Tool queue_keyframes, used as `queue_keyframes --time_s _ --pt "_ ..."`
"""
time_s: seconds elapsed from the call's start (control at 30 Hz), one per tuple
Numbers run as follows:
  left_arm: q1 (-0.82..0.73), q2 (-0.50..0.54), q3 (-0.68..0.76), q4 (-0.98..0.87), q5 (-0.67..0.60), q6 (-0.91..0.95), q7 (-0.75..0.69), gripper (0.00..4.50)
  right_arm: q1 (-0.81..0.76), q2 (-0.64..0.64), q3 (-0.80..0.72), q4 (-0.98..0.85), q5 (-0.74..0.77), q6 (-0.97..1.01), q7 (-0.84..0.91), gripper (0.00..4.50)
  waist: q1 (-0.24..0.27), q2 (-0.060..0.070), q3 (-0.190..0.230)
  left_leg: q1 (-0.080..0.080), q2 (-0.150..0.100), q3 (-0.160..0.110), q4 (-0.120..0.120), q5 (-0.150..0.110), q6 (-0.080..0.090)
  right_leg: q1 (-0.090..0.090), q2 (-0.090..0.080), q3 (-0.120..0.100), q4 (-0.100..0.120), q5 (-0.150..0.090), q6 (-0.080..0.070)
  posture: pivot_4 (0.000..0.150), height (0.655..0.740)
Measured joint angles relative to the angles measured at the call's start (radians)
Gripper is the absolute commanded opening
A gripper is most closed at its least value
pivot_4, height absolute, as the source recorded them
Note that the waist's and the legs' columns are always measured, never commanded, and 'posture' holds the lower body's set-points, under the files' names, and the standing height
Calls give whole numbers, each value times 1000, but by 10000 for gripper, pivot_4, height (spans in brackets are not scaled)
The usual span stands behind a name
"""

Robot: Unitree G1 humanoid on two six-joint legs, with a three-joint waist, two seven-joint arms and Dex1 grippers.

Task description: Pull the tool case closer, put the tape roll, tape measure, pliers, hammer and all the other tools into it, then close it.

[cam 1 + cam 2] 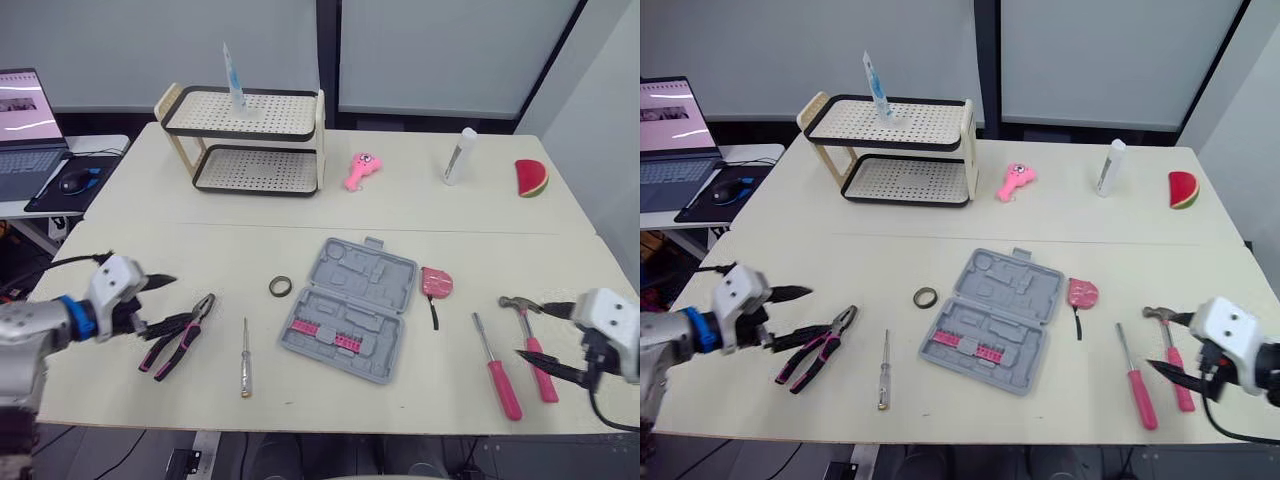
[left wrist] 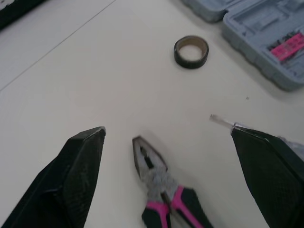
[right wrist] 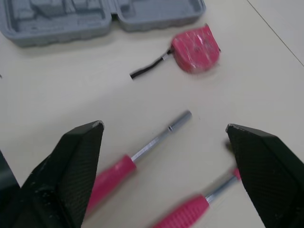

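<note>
One tool case [image 1: 348, 308] lying open, one tape roll [image 1: 281, 287], one tape measure [image 1: 436, 282], one pliers [image 1: 180, 337], one hammer [image 1: 532, 345], two screwdrivers [image 1: 497, 366], left gripper [image 2: 167, 130] and right gripper [image 3: 164, 126] both spread wide, empty.

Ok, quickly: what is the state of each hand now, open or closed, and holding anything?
Left hand: open, holding nothing, by the pliers.
Right hand: open, holding nothing, by the screwdriver and hammer.
</note>
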Motion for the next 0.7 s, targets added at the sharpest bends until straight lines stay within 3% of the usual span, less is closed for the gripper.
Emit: queue_keyframes --time_s 0.1,0.37,0.53,0.7 --pt "-135 -33 -105 16 32 -8 -42 26522 -88 56 144 -51 -13 71 -92 25839 1 0 1 -2 0 0 0 0 0 -1 0 0 -1 1 0 1500 7350" --pt "-433 -173 -358 212 202 -123 -110 96 -301 164 469 -17 -109 184 -252 9598 4 1 0 -13 -2 -5 5 0 1 -10 0 -2 0 1 0 1500 7350" --pt "-534 -254 -428 384 280 -227 -104 0 -366 204 574 50 -172 190 -303 244 4 1 1 -16 -2 -7 9 0 1 -12 1 -3 1 1 1 1500 7350" --pt "-598 -315 -464 518 344 -315 -73 0 -403 231 626 93 -206 188 -332 244 4 1 1 -16 -2 -9 14 0 1 -10 1 -4 2 2 2 1500 7350"
